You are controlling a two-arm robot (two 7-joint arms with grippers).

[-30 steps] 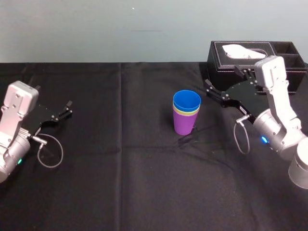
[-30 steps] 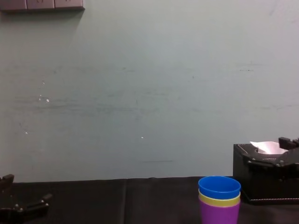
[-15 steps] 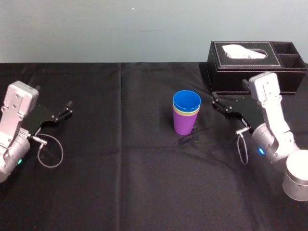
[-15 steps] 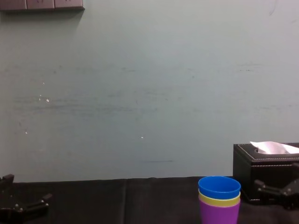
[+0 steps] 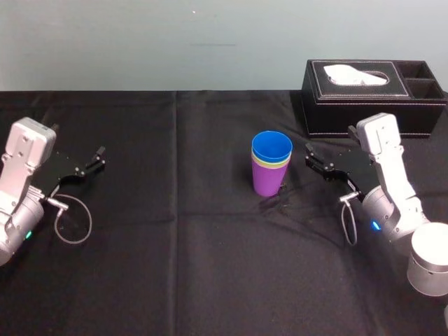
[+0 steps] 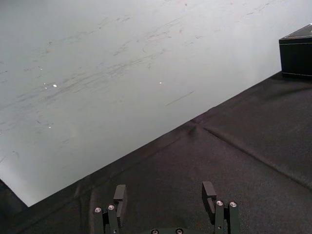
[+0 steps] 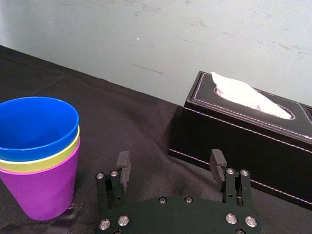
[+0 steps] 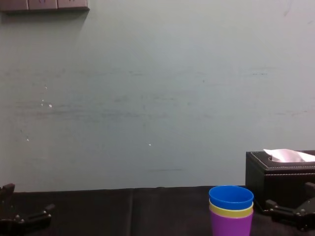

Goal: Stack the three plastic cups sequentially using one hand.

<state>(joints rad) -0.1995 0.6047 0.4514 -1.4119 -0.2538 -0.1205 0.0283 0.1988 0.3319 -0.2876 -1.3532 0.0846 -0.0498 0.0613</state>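
Three plastic cups stand nested in one upright stack on the black tabletop, near the left front corner of the black tissue box.
The purple cup is at the bottom, the yellow-green cup sits in it, and the blue cup is on top. The right hand is before the box's left end, just beside the stack, fingers spread and grasping nothing. The left hand lies well apart from the box, far to its left, likewise released.

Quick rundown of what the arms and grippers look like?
Both arms have silver-grey boxy wrist housings and round joints. Left gripper and right gripper are black flat plates with two thin fingers. A grey cable loops at each wrist.
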